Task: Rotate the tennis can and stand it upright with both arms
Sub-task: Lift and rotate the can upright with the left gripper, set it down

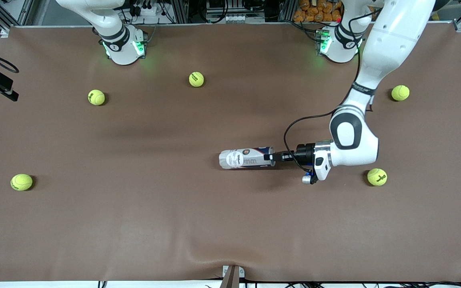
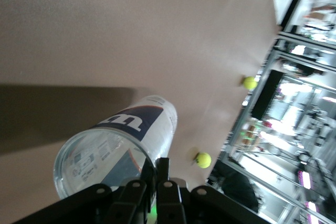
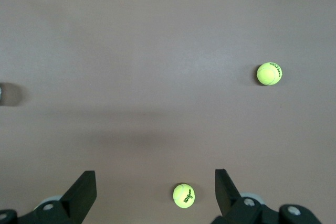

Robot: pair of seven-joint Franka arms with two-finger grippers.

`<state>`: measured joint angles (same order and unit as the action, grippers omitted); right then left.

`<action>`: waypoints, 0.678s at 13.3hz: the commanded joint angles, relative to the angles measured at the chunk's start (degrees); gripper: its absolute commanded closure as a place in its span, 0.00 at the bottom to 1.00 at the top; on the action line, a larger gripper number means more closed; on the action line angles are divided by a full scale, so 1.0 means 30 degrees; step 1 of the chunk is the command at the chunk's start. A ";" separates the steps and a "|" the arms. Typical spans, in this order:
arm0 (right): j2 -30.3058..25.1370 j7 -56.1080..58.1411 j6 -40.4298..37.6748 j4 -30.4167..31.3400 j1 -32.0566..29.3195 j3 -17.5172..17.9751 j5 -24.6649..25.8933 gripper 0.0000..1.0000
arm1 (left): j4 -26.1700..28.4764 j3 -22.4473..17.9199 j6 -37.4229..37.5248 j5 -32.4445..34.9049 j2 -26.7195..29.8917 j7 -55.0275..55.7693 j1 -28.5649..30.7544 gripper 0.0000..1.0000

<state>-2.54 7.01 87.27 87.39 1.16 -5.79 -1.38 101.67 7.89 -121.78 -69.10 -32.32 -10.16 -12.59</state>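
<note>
The tennis can (image 1: 246,158) is held tilted over the middle of the brown table, its open silver-rimmed end toward the left arm's end. My left gripper (image 1: 272,157) is shut on that rim. In the left wrist view the can (image 2: 121,140) shows its clear wall and navy label, and the left gripper (image 2: 156,163) pinches the wall with one finger inside and one outside. My right gripper (image 3: 154,177) is open and holds nothing, high over bare table with a tennis ball (image 3: 184,195) under it. The right arm waits by its base (image 1: 120,44).
Several yellow-green tennis balls lie scattered: one (image 1: 377,177) beside the left arm's wrist, one (image 1: 400,93) farther from the front camera, two (image 1: 196,79) (image 1: 96,97) near the right arm's base, and one (image 1: 21,182) at the right arm's end.
</note>
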 commanded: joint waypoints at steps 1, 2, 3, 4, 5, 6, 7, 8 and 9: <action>-0.0003 -0.0315 -0.0261 -0.0271 -0.0035 0.0056 -0.0098 0.00 | -0.0547 -0.0141 -0.0248 0.2810 0.1513 0.4339 -0.0926 1.00; -0.0003 -0.0315 -0.0232 -0.0271 -0.0035 0.0056 -0.0069 0.00 | -0.0869 -0.0199 -0.0248 0.3544 0.1778 0.5600 -0.1336 1.00; -0.0003 -0.0315 -0.0261 -0.0271 -0.0035 0.0056 -0.0098 0.00 | -0.1394 -0.0200 -0.0248 0.4770 0.1984 0.7295 -0.1630 1.00; -0.0003 -0.0315 -0.0232 -0.0271 -0.0035 0.0056 -0.0069 0.00 | -0.2037 -0.0171 -0.0248 0.6667 0.2131 0.9546 -0.2213 1.00; -0.0003 -0.0315 -0.0232 -0.0271 -0.0035 0.0056 -0.0069 0.00 | -0.2856 -0.0112 -0.0248 0.8832 0.2161 1.1946 -0.2857 1.00; -0.0003 -0.0315 -0.0232 -0.0271 -0.0035 0.0056 -0.0069 0.00 | -0.3850 -0.0083 -0.0248 1.1087 0.2162 1.4639 -0.3473 1.00; -0.0003 -0.0315 -0.0232 -0.0271 -0.0064 0.0056 -0.0069 0.00 | -0.4498 -0.0082 -0.0219 1.3227 0.2133 1.6899 -0.4378 1.00; -0.0003 -0.0315 -0.0232 -0.0271 -0.0065 0.0056 -0.0069 0.00 | -0.4940 -0.0082 -0.0161 1.5424 0.2045 1.8836 -0.5402 1.00; -0.0003 -0.0315 -0.0232 -0.0271 -0.0065 0.0056 -0.0069 0.00 | -0.5176 -0.0082 -0.0073 1.7505 0.2015 2.0740 -0.6166 1.00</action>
<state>-2.54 7.01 87.26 87.38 1.15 -5.82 -1.38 88.43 8.18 -122.10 -25.05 -25.71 43.22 -26.89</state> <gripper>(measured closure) 0.000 0.952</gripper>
